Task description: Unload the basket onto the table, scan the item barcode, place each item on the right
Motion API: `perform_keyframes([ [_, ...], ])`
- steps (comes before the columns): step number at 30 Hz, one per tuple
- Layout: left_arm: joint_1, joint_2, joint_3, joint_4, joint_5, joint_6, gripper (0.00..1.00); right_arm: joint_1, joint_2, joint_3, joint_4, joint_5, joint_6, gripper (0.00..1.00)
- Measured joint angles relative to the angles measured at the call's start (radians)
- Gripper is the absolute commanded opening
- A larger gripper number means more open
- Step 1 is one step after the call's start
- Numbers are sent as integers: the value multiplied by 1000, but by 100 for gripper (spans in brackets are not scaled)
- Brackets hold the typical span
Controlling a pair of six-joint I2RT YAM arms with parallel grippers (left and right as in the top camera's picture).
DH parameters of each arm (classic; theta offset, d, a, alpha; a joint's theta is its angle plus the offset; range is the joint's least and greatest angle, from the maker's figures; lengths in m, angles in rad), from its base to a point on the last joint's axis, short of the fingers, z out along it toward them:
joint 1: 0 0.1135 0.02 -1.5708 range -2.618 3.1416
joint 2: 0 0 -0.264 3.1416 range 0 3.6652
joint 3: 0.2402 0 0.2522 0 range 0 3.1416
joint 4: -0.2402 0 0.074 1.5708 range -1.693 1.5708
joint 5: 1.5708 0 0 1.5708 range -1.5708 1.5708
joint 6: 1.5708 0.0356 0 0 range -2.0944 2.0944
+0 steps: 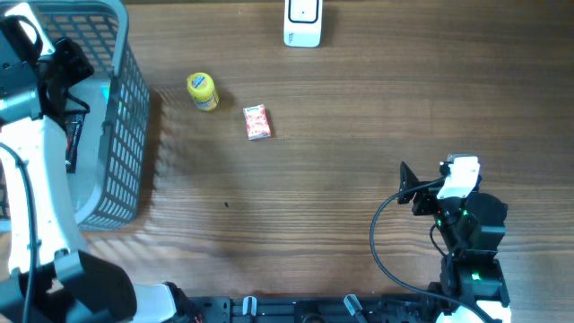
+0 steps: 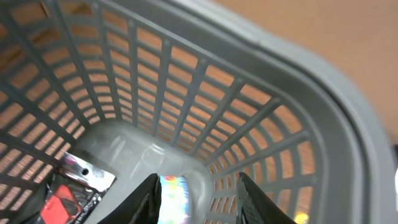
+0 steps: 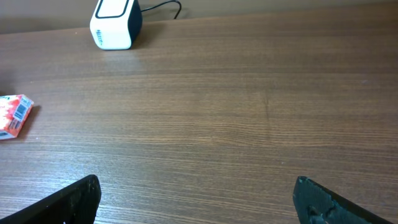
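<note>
Your right hand (image 3: 196, 183), fingers spread wide, faces a broad run of bare tabletop (image 1: 341, 135), open for passage across the middle. Ahead and to its left, a red box (image 1: 257, 122) and a yellow jar (image 1: 202, 91) lie near each other but apart. The white scanner (image 1: 303, 22) stands at the far edge. Your left hand (image 2: 196, 202) is hemmed in by the lattice walls of the grey basket (image 1: 126, 108), with a dark packet (image 2: 68, 193) crowding the floor beside it.
</note>
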Motion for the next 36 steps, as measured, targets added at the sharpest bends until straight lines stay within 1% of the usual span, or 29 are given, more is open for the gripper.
perform_keyframes([
  [2,0,-26,0,0,0,0,33,0,0,0,0,0,0,100],
  [4,0,-45,0,0,0,0,36,0,0,0,0,0,0,100],
  [8,0,-52,0,-18,-1,0,36,0,0,0,0,0,0,100],
  [9,0,-52,0,-22,0,0,39,0,0,0,0,0,0,100],
  [10,0,-52,0,-24,0,0,48,0,0,0,0,0,0,100],
  [11,0,-52,0,-24,0,-1,55,0,0,0,0,0,0,100],
  [12,0,-52,0,-25,-1,3,58,0,0,0,0,0,0,100],
  [13,0,-52,0,-31,-1,-5,65,0,0,0,0,0,0,100],
  [14,0,-52,0,-35,-1,-1,77,0,0,0,0,0,0,100],
  [16,0,-51,0,-43,-6,0,89,0,0,0,0,0,0,100],
  [17,0,-48,0,-46,-12,-3,98,0,0,0,0,0,0,100],
  [18,0,-40,0,-48,-22,-3,100,0,0,0,0,0,0,100],
  [20,0,-5,1,-49,-39,0,100,0,0,0,0,0,0,100],
  [27,25,212,0,-47,-101,10,100,0,0,0,-4,0,0,100],
  [36,93,352,0,-26,-117,47,100,0,0,0,-5,0,0,100],
])
